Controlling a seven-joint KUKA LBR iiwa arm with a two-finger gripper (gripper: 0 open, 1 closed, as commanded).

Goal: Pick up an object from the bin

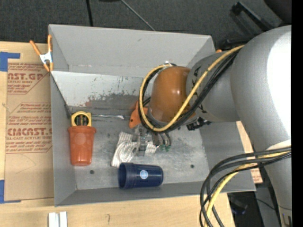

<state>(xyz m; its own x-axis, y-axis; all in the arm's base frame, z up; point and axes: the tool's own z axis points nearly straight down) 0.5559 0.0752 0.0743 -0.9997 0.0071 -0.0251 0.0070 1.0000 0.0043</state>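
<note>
The pincer is low in the grey metal bin, at the right edge of a bundled, white piece of ribbed, cloth-like material. This material lies near the middle of the bin floor, bundled into ridges with darker folds between them. Whether the pincer is spread or pressed together cannot be told, nor whether it touches the material.

Just in front of the material, near the bin's front wall, a dark blue plastic cup lies on its side. It has a small pale round mark on its wall, with no writing that can be read. At the left of the floor, well apart from the pincer, an orange translucent plastic cup also lies on its side. Touching its far end is a small yellow and black object.

Part of a small orange thing shows at the edge of the arm's rounded orange-brown cover. A small green bit lies just to the right of the pincer.
</note>
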